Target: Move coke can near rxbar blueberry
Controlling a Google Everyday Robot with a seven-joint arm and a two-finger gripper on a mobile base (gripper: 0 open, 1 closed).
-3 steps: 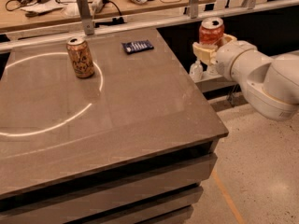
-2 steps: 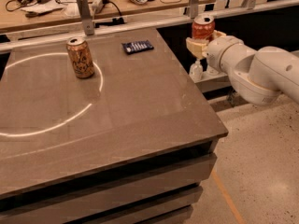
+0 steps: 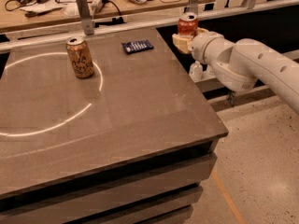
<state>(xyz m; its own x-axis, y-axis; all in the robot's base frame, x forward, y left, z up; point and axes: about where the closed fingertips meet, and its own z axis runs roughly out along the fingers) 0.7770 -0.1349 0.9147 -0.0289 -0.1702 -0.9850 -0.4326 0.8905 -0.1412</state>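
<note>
The coke can [image 3: 188, 24], red-orange with a silver top, is held upright in my gripper [image 3: 186, 37], just off the table's right edge near its back corner. The gripper is shut on the can's lower part, and the white arm reaches in from the right. The rxbar blueberry [image 3: 137, 46], a flat dark blue wrapper with white lettering, lies on the grey-brown table [image 3: 140, 111] near the back edge, a short way left of the can.
A tan-gold patterned can [image 3: 80, 57] stands upright at the back left of the table, on a bright ring of light. A metal rail with posts [image 3: 84, 14] runs behind the table, with a cluttered wooden bench beyond. Speckled floor lies to the right.
The gripper has carried the coke can to the left and a little down, closer to the table's back right corner and the blue bar.
</note>
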